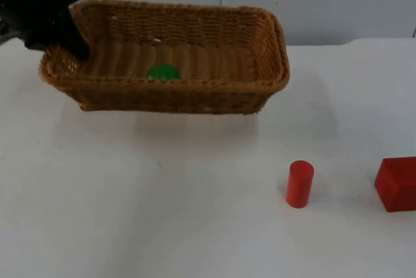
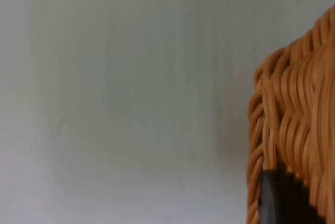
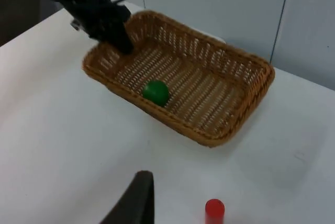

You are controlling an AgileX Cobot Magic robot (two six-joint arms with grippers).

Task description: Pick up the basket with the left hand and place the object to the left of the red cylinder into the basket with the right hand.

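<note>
Gripping basket (image 1: pixel 195 89) rim, left pincer (image 1: pixel 77 47)

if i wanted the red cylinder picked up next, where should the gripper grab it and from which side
The red cylinder stands upright on the table, apart from the red block. Probably best to come straight down and close the fingers across its round side wall near the top; its bare left side leaves room too.

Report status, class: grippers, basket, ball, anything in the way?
Left gripper clamped on basket rim, far-left corner. Right gripper hovers over the table, apart from everything. Green ball lies in basket. Red cylinder, red block stand apart; nothing obstructs.
</note>
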